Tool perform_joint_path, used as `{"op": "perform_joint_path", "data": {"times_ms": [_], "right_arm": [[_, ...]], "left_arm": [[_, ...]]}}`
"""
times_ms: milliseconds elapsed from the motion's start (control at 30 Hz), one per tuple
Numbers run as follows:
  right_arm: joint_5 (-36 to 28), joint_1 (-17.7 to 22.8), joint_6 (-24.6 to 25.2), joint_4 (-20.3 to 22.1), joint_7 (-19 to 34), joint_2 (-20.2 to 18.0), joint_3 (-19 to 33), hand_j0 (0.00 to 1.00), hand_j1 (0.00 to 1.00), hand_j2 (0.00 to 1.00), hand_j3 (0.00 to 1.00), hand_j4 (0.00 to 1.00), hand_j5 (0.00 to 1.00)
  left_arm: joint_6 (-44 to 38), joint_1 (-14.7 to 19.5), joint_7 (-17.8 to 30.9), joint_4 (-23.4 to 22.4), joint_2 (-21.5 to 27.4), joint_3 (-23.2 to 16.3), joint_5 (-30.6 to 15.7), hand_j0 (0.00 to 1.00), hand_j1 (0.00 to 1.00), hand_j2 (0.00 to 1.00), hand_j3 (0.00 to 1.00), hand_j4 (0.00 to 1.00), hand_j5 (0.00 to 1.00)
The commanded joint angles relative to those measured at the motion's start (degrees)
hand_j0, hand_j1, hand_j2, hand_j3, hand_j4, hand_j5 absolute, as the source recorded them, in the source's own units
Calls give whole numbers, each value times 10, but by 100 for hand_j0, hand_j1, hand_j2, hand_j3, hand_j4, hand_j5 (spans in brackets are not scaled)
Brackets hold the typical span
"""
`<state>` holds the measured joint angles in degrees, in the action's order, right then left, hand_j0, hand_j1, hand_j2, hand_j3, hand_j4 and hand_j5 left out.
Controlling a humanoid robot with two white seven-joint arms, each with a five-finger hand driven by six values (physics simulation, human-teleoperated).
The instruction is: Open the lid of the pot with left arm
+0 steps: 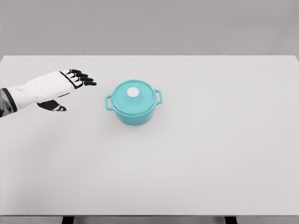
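At the left, the left hand (55,87) hovered over the white table (210,154) with fingers spread and thumb dropped, holding nothing. Right of it, near but apart, the teal pot (134,102) stood mid-table with its lid (133,94) on. Lid looked rigid, smooth, probably fairly heavy; the small white knob (133,92) at its centre seemed the best hold.

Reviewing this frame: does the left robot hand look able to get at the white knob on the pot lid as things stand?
Probably yes. The left robot hand hovers open, apart from the teal pot, fingers pointing toward it. Only bare table lies between them, and the white knob on the lid faces up, uncovered.
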<state>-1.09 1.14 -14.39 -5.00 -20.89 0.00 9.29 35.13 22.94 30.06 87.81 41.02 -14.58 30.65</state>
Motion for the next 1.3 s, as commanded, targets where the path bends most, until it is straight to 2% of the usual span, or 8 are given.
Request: {"op": "perform_joint_path", "data": {"times_ms": [0,267,300,400,600,800,967,1267], "right_arm": [[-1,0,0,1,-8,0,-1,100,100,100,100,100,100],[-1,0,0,-1,-3,0,-1,100,100,100,100,100,100],[-1,0,1,-1,-3,0,-2,100,100,100,100,100,100],[-1,0,0,-1,-3,0,-1,100,100,100,100,100,100],[-1,0,0,-1,-3,0,-2,100,100,100,100,100,100],[-1,0,0,-1,-3,0,-1,100,100,100,100,100,100],[-1,0,0,-1,-3,0,-1,100,100,100,100,100,100],[-1,0,0,-1,-3,0,-1,100,100,100,100,100,100]], "left_arm": [[-1,0,1,1,2,0,-4,100,100,100,100,100,100],[-1,32,5,-33,48,61,-1,100,100,100,100,100,100],[-1,49,49,-31,68,51,22,100,100,100,100,100,100],[-1,120,49,-61,-37,32,63,100,100,100,100,100,100],[-1,118,49,8,-135,31,212,100,100,100,100,100,100],[-1,118,49,4,-183,-5,203,100,100,100,100,100,100],[-1,126,49,45,-102,-58,19,100,100,100,100,100,100],[-1,137,49,64,-96,-119,3,100,100,100,100,100,100]]}}
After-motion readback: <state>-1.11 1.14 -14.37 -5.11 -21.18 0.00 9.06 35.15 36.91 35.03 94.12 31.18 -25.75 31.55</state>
